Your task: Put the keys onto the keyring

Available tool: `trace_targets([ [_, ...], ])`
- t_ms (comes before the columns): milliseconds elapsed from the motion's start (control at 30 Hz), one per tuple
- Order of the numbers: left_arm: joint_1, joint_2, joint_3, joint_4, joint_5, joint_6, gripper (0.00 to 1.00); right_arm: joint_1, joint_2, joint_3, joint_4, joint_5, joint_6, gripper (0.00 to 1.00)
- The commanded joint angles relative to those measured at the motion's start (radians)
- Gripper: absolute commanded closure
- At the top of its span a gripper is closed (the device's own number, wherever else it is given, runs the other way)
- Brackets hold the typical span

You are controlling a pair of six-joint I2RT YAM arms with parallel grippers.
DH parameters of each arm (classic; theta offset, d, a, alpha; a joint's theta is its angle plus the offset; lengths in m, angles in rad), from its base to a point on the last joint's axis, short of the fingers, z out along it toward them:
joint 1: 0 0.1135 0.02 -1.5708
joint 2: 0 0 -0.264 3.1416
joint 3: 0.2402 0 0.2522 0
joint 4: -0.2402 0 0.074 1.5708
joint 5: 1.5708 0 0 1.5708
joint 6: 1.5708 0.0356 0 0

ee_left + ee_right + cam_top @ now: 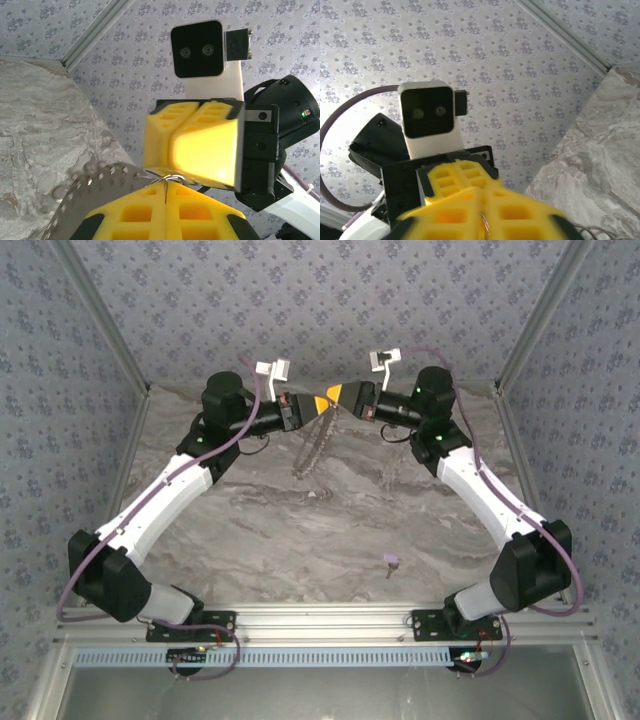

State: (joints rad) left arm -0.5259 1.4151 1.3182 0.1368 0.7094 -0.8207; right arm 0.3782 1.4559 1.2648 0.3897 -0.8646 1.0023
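Observation:
Both grippers meet tip to tip high over the far middle of the table. The keyring [310, 448] hangs down between them, a broad flat grey strip with a jagged silvery fringe [90, 186]. My left gripper [166, 184] is shut on the ring's wire, which comes out of the seam between its yellow fingers. My right gripper [483, 191] faces it, its fingers blurred and almost together with the wire [485, 226] between them. In the top view the left gripper [318, 405] touches the right gripper [336, 393]. One small key with a lilac head [392, 561] lies on the table near the right arm's base.
The marble tabletop [300, 530] is ringed by patterned walls with metal corner posts [105, 335]. Both arms reach inward over the table from the near edge, their elbows out at the left and right sides.

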Motion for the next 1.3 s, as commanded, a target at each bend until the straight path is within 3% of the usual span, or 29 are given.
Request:
trace_targets([
  [0,-0.007,-0.039,0.020,0.009,-0.022,0.046,1.00,-0.078,-0.044,-0.063,0.110,0.049,0.133,0.68],
  [233,-0.006,-0.053,0.036,-0.008,-0.059,0.112,1.00,-0.085,-0.155,-0.139,0.081,0.100,0.147,0.65],
  [433,-0.005,-0.055,0.053,0.002,-0.108,0.147,1.00,0.018,-0.198,-0.167,0.112,0.167,0.145,0.65],
  [667,-0.003,-0.028,0.113,-0.020,-0.078,0.153,1.00,0.114,-0.149,-0.125,0.159,0.208,0.143,0.64],
  [1267,0.002,-0.027,0.111,0.009,-0.011,0.164,1.00,0.072,-0.131,-0.081,0.172,0.217,0.167,0.70],
])
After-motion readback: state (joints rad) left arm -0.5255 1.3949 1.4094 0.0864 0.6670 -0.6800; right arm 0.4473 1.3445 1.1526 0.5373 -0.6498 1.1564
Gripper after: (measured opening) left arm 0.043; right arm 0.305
